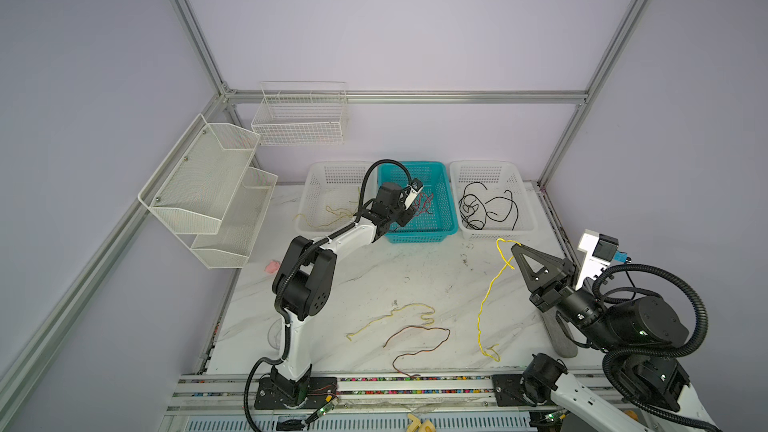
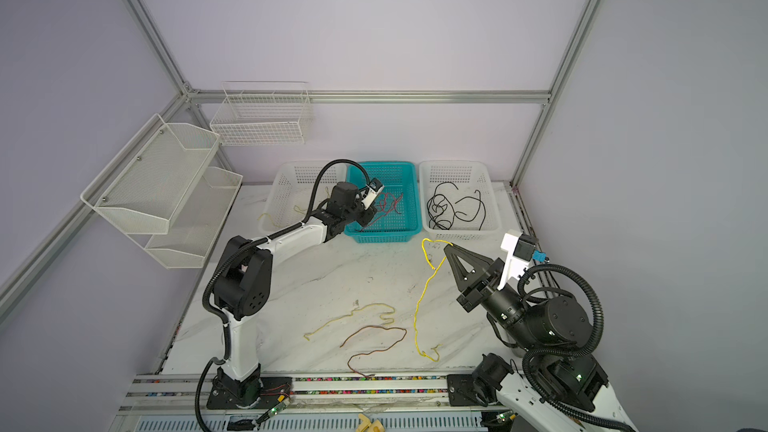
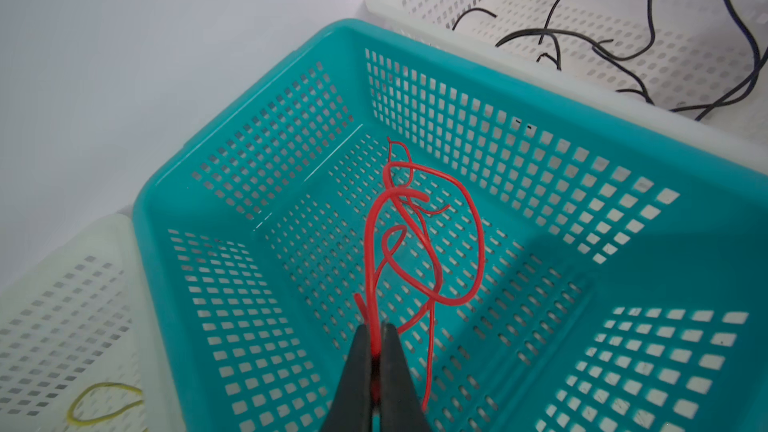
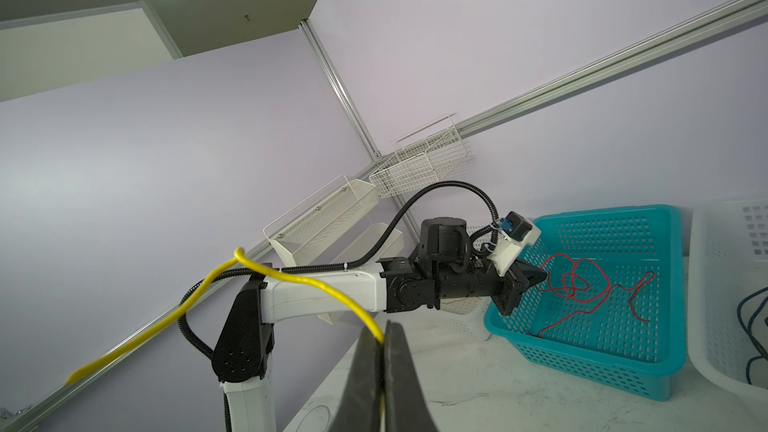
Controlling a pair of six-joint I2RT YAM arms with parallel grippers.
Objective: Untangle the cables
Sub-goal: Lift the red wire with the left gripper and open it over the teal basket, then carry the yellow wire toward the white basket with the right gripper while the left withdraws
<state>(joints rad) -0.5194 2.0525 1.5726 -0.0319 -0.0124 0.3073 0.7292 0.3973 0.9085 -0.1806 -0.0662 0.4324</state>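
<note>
The left gripper is clenched on a red cable over the teal basket. The right gripper pinches a yellow cable hanging to the table, where a second yellow cable and a brown cable lie.

A robot lab cell: aluminium frame with lilac panels, a marble-look bench, two arms bolted to rails at its front edge, baskets along the back edge.
</note>
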